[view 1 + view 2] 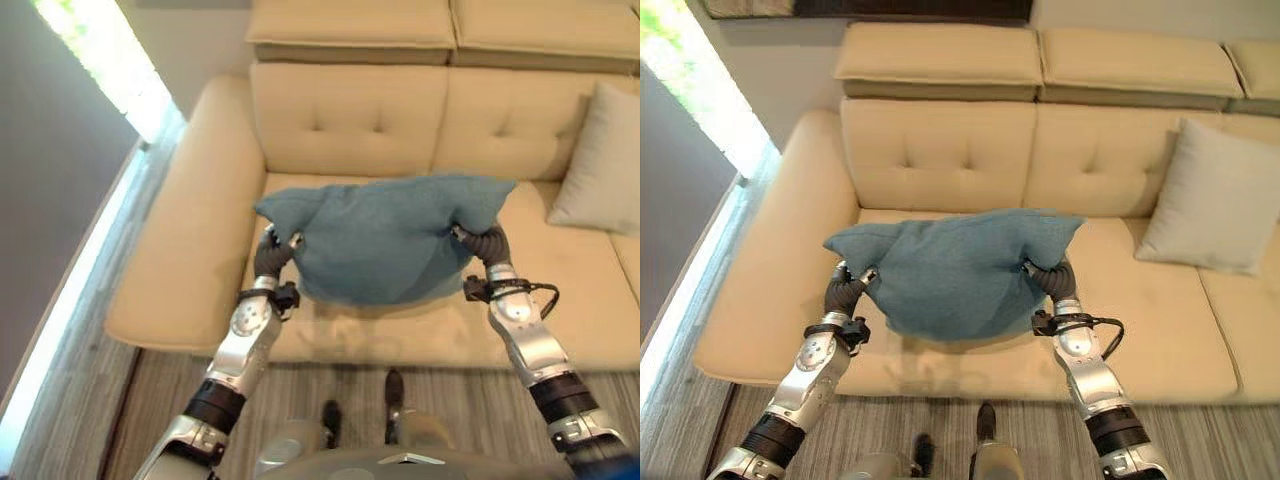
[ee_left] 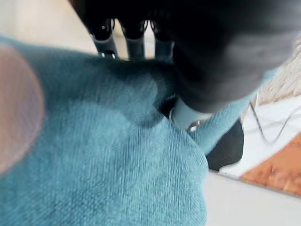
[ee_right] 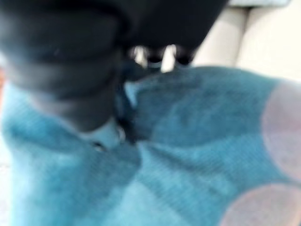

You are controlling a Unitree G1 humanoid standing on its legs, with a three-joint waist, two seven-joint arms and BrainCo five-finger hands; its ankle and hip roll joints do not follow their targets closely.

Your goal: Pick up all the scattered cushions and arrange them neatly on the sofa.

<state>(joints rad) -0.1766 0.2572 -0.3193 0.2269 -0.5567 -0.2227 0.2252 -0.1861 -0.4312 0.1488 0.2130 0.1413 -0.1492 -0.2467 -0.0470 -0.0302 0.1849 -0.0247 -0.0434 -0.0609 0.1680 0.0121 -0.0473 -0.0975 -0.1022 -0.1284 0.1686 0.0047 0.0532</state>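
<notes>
Left eye view shows the teal cushion (image 1: pixel 385 240) held up between both hands, above the near part of the seat at the left end of the cream sofa (image 1: pixel 180 230). Its long axis runs left to right, parallel to the sofa's backrest, and its lower edge sags toward the seat without clearly resting on it. The left hand (image 1: pixel 272 255) grips the cushion's left end and the right hand (image 1: pixel 485 243) its right end, so each arm is about equally near and the load hangs between them.

In the left wrist view the thumb and fingers (image 2: pixel 134 37) press into the teal cloth from opposite sides, clamped on it. The right wrist view shows the same kind of pinch, with fingertips (image 3: pixel 155 59) past a fold of the fabric and the thumb bearing on the near face.

The backrest lies farther away from the hands, straight ahead, with open seat between it and the cushion. I judge the coming move to be a push away from the robot, carrying the cushion to lean against the backrest before both hands let go.

A pale grey cushion (image 1: pixel 1210 200) already leans upright against the backrest well to the right, apart from the teal one. The sofa holds nothing else that I can see.
</notes>
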